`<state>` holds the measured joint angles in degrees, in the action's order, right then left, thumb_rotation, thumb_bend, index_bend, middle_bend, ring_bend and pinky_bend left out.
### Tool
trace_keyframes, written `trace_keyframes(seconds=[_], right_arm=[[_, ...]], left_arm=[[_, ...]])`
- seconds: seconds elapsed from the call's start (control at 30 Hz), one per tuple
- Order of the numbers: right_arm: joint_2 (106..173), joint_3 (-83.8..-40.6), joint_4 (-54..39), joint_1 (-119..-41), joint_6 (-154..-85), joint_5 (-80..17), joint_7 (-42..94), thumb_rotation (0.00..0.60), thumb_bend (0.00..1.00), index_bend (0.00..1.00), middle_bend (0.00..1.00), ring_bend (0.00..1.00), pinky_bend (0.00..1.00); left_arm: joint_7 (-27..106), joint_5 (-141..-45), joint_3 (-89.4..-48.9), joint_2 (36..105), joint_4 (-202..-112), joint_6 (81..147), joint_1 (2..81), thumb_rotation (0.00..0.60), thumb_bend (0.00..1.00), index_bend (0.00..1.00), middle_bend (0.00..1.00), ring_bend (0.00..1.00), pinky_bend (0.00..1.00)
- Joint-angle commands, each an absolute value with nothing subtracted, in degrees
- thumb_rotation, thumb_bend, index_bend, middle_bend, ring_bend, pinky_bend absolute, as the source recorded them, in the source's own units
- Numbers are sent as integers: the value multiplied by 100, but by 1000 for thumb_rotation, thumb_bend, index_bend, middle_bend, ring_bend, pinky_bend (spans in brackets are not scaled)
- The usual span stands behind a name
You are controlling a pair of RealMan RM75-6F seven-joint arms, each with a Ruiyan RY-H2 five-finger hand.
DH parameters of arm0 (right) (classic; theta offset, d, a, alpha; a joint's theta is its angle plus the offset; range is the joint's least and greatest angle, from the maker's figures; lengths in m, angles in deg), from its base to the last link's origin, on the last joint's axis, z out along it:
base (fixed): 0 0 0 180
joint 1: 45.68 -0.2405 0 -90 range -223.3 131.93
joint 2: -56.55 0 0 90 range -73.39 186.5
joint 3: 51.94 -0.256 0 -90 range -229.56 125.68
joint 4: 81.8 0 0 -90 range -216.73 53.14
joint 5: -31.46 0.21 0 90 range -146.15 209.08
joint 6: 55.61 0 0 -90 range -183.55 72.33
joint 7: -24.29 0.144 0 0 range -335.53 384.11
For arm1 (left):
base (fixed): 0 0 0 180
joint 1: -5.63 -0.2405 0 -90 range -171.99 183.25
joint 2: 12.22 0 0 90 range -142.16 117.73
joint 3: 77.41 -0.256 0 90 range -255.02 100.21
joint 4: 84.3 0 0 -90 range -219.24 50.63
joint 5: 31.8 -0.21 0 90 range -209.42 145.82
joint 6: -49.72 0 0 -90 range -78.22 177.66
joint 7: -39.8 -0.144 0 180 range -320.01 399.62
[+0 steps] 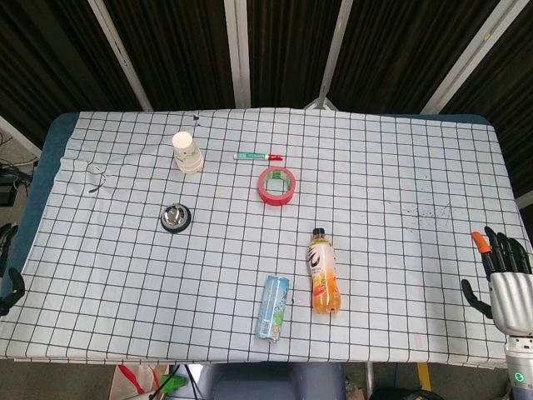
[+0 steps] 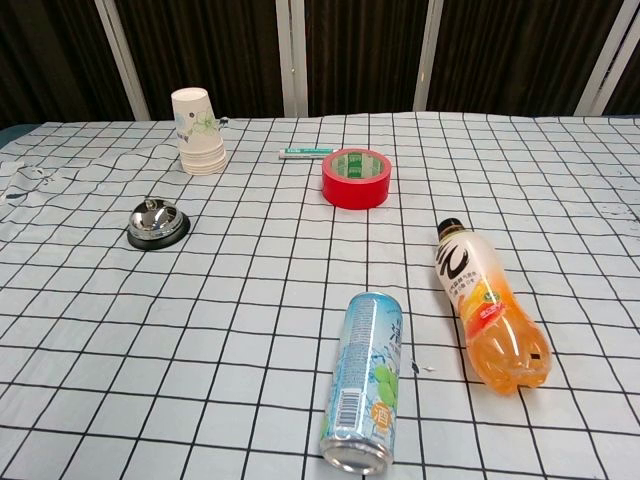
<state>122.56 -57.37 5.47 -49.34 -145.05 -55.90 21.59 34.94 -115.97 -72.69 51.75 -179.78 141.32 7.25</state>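
Right hand is held wide and empty beside the worktop; the bottle, nearest, is best gripped mid-body

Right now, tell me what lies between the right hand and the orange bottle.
Only bare checked cloth lies between the right hand and the orange bottle, as the head view shows.

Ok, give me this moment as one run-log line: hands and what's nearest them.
left hand: open, table edge, holds nothing | right hand: open, holds nothing | nearest: juice bottle lying flat | can lying beside it, apart
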Motion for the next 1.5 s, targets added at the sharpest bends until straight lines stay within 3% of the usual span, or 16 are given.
trace_keyframes(seconds=[0.03,0.87,1.2,1.5], right_arm=[[12269,-5742,555,-4965,-14429,-5546,2096,600,389,107,5,19,95],[12166,-5650,712,-4928,-14371,-5564,2093,600,390,107,5,19,95],[12147,-5649,719,-4945,-14292,-5519,2133,600,389,107,5,20,95],[12131,-5661,720,-4943,-14275,-5478,2161,600,389,107,5,20,95]], left_arm=[[3495,-11543,-7256,5166,-17973,14051,752,600,977,29,59,0,3],[3152,-11900,-7327,5334,-17873,13724,1055,600,977,32,62,0,3],[2364,-11654,-7018,5657,-17964,12831,1811,600,977,30,59,0,3],[1707,-10656,-6539,6335,-17477,11372,2927,600,977,29,58,0,3]])
